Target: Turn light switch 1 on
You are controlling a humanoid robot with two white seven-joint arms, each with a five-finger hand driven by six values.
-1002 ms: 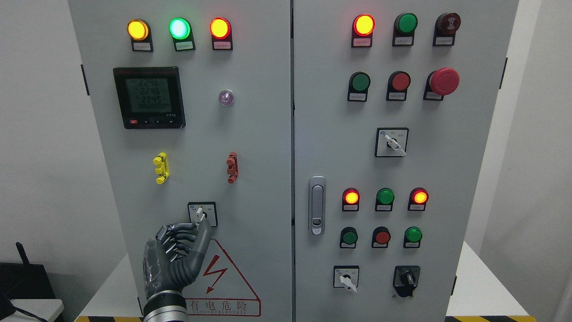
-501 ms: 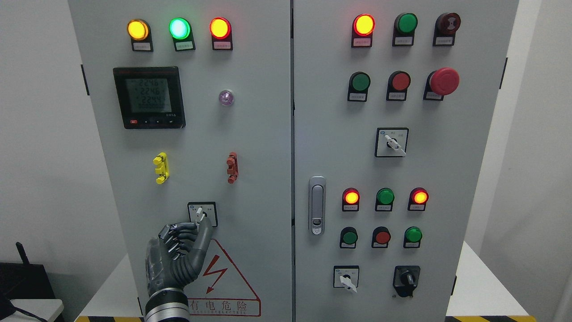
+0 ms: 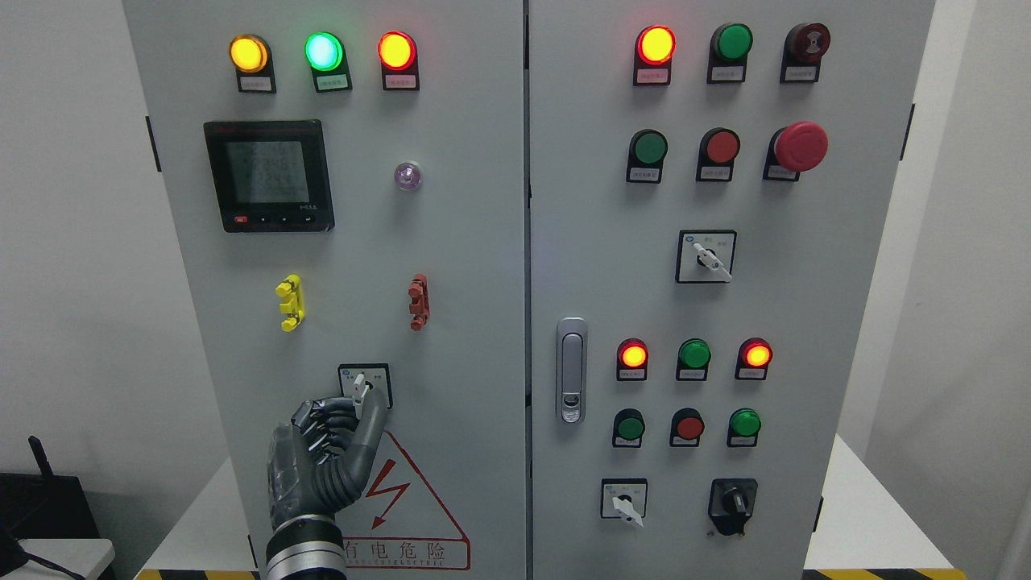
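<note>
Light switch 1 is a small square rotary switch with a white lever knob, low on the left door of the grey cabinet. The lever points roughly straight up. My left hand, dark grey, comes up from the bottom left. Its fingers are curled and its thumb is raised, and they pinch the lower end of the lever. The hand covers the switch's bottom edge. My right hand is out of view.
A yellow clip and a red clip sit above the switch, with a meter and indicator lamps higher up. A red warning triangle lies below it. The right door carries a latch handle, buttons, an emergency stop and more rotary switches.
My left hand has shifted slightly right and closer to the switch, and its fingers have closed in on the lever. The lever's angle looks unchanged.
</note>
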